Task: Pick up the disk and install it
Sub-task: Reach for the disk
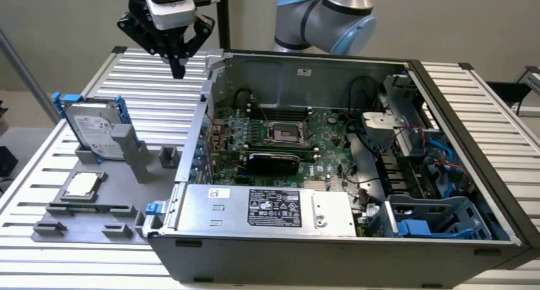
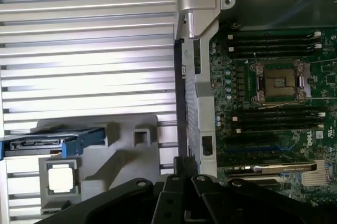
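Nearest, in the grey fixture point(image 1: 93, 217): the disk point(image 1: 95, 129) standing on edge, untouched, to the exterior view's left of the open case point(image 1: 253, 265). Farther back, high over the table point(image 1: 126, 81): gripper point(image 1: 178, 67), closed tight, empty, well apart from it. Likely the approach step; to grasp, must part jaws and align over the blue carrier point(image 1: 57, 103).

One disk point(image 1: 91, 127), one chip point(image 1: 83, 184), one computer case point(image 1: 295, 261), one power supply point(image 1: 270, 208), one fixture point(image 1: 139, 160)
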`<state>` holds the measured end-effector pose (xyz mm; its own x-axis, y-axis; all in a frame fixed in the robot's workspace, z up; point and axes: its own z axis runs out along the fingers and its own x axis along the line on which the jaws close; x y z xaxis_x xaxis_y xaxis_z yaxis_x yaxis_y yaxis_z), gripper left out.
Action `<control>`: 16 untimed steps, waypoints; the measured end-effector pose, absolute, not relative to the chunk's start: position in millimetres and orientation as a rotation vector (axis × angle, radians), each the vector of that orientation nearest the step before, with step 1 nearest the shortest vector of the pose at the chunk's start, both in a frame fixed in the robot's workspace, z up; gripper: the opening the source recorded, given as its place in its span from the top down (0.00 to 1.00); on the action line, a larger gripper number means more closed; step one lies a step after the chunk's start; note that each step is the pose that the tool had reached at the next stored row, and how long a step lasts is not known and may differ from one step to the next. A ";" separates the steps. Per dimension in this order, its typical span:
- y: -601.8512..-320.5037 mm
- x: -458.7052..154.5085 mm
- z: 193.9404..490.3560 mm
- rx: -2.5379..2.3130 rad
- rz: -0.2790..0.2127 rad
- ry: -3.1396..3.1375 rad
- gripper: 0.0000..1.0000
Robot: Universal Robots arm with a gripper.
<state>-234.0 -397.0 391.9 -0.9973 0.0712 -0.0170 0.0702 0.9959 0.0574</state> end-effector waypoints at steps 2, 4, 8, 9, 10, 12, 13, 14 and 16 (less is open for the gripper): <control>-396.2 -243.1 391.7 0.111 0.089 3.120 0.89; -395.3 -252.4 391.4 0.111 0.089 3.120 0.89; -393.4 -270.6 390.5 0.111 0.089 3.120 0.89; -392.9 -275.0 390.2 0.111 0.089 3.120 0.89; -392.3 -279.5 389.9 0.111 0.089 3.120 0.89; -390.9 -288.7 389.1 0.111 0.089 3.120 0.89; -390.2 -293.2 388.7 0.111 0.089 3.120 0.89; -389.5 -298.1 388.2 0.111 0.089 3.120 0.89; -388.2 -307.1 387.2 0.111 0.088 3.120 0.89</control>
<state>-307.1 -388.2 387.2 -0.9973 0.0714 -0.0165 0.0704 0.9959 0.0571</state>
